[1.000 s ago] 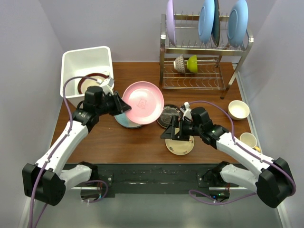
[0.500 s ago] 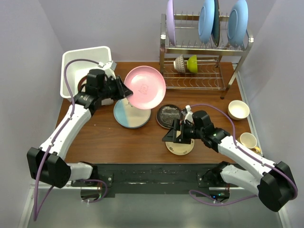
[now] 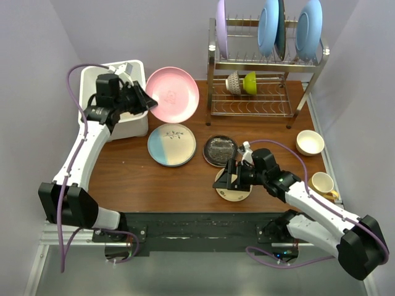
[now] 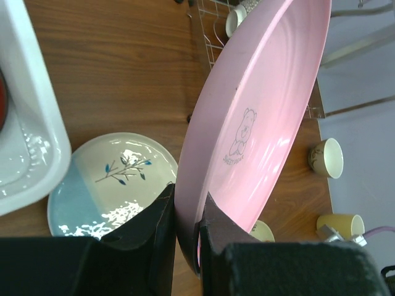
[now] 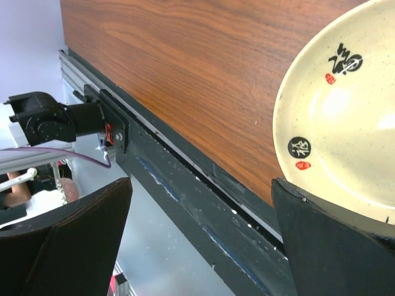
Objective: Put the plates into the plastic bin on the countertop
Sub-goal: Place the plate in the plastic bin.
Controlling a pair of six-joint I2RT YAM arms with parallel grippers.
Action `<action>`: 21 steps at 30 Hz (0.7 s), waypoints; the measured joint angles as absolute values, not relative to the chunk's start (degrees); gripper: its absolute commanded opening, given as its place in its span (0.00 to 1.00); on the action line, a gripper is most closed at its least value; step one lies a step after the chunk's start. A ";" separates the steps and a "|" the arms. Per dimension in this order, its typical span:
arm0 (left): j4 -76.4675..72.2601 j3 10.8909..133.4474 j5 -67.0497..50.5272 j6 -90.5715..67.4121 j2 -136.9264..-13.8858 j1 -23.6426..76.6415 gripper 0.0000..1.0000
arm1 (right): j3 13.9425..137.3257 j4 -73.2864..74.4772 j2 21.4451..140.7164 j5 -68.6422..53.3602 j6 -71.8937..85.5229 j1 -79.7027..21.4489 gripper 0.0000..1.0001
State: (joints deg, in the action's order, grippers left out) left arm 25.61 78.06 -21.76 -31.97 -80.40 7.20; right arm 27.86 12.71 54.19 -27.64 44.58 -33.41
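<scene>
My left gripper (image 3: 146,102) is shut on the rim of the pink plate (image 3: 174,94) and holds it tilted in the air beside the white plastic bin (image 3: 135,67); in the left wrist view my gripper (image 4: 186,231) pinches the pink plate (image 4: 259,117). The half-blue half-cream plate (image 3: 171,144) and the dark glass plate (image 3: 220,150) lie flat on the countertop (image 3: 160,182). My right gripper (image 3: 229,179) is open just left of the small yellowish plate (image 3: 234,190), whose edge (image 5: 345,135) lies by the right finger. The bin's inside is mostly hidden by my left arm.
A steel wire rack (image 3: 265,61) stands at the back right with lilac and light-blue plates upright on top and small bowls below. A cream bowl (image 3: 310,142) and a mug (image 3: 323,183) sit at the right edge. The table's front rail (image 5: 203,197) lies a little in front of my right gripper.
My left gripper has carried the pink plate up and back-left, off the blue-cream plate toward the bin. My right gripper has edged right and closer to the small yellowish plate.
</scene>
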 measured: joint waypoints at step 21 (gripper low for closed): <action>29.76 83.55 -23.24 -33.19 -88.07 -1.61 0.00 | 25.78 12.58 54.00 -27.62 44.77 -33.41 0.99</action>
State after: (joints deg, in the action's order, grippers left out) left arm 29.76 83.55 -23.24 -33.19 -88.07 -1.61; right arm 25.78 12.58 54.00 -27.62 44.77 -33.41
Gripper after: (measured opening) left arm 0.214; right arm 0.986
